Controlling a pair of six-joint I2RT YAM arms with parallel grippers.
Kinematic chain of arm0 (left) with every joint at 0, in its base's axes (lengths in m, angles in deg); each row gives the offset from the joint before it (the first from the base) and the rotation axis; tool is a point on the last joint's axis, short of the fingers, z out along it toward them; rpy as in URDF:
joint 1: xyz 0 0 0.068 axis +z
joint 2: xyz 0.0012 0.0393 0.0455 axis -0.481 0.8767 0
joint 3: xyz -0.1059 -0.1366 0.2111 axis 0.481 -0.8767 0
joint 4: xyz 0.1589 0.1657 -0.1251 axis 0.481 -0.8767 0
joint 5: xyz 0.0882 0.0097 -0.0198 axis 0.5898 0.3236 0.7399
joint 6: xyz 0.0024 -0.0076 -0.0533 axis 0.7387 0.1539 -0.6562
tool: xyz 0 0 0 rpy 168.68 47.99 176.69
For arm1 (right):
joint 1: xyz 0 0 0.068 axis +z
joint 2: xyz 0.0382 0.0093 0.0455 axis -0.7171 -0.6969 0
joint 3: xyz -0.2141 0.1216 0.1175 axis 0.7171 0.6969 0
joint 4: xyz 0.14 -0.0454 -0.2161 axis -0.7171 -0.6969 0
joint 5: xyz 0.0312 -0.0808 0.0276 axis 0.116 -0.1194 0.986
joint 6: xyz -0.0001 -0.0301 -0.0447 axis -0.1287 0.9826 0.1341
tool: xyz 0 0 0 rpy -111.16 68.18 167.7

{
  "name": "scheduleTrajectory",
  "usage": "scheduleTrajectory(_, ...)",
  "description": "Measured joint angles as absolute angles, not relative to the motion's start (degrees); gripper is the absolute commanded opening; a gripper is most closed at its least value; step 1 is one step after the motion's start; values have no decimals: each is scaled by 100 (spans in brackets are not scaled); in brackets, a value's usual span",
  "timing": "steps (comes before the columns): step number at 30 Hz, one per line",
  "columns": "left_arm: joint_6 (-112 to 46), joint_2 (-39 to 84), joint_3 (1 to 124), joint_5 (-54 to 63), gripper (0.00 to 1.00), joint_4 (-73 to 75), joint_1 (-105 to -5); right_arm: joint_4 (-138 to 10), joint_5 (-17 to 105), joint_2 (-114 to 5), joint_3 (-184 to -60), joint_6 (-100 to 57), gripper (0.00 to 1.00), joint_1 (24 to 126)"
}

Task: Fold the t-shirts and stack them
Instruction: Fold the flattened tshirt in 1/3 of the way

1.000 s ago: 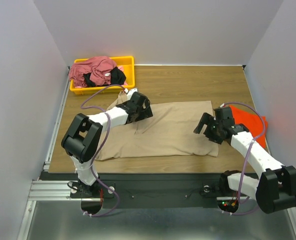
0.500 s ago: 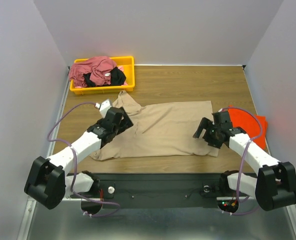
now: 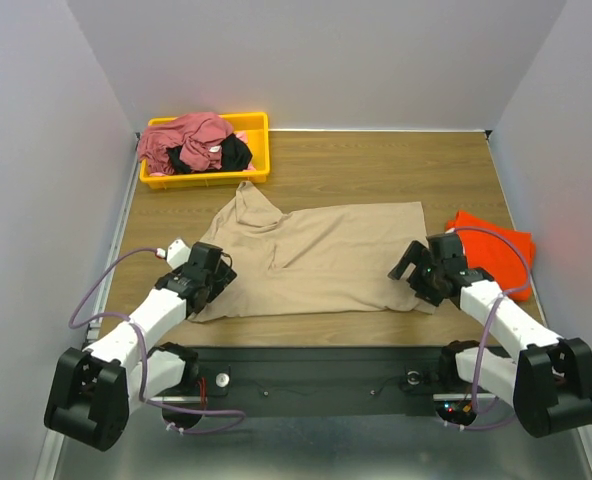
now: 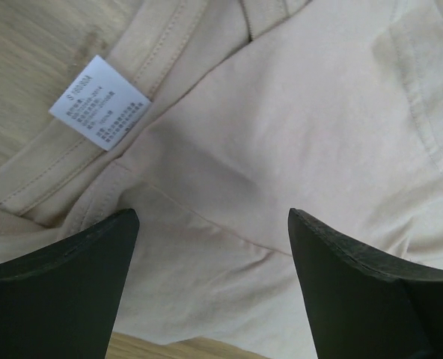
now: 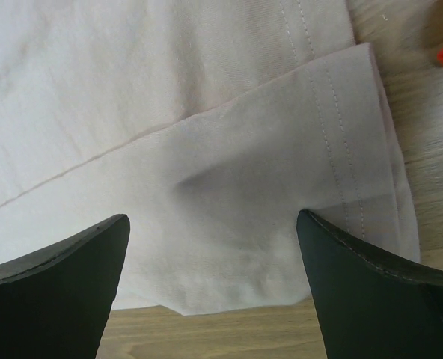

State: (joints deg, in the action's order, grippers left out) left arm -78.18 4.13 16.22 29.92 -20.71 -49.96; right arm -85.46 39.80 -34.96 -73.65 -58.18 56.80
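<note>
- The tan t-shirt (image 3: 321, 255) lies spread flat before me, slightly rumpled, at table centre.
- The orange-red t-shirt (image 3: 491, 245) sits folded at 3 o'clock.
- The rose-red t-shirt (image 3: 181, 140) and black t-shirt (image 3: 234, 152) lie heaped at 11 o'clock.

- The left arm (image 3: 146, 325) is stretching low from its base at the near-left corner of the bench (image 3: 376, 160), slanting forward and inward.
- The left gripper (image 3: 216, 272) is sitting low close to the near edge, left of centre. It is tipping downward, and the wrist view is showing its jaws standing wide apart.
- The right arm (image 3: 501, 315) is leaning out from the near-right corner, angling inward to the left.
- The right gripper (image 3: 413, 270) is hanging low by the near edge, right of centre, with its jaws also spreading wide.
</note>
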Motion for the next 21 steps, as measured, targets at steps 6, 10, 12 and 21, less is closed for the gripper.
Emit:
scheduleTrajectory(6, -7857, 688, 1725, 2936, 98, -2156, -4887, -8769, 3923, -3129, -7223, -6132, 100, 5680)
scheduleTrajectory(10, -7866, 920, 1851, 2907, 98, -2162, -4885, -9318, 3733, -2840, -7193, -6303, 100, 5680)
scheduleTrajectory(12, -7892, 933, 1856, 2890, 98, -2162, -4883, -9438, 3685, -2803, -7199, -6327, 100, 5680)
scheduleTrajectory(21, -8036, 734, 2181, 2883, 99, -2814, -4883, -9956, 3628, -3055, -7711, -6045, 100, 5680)
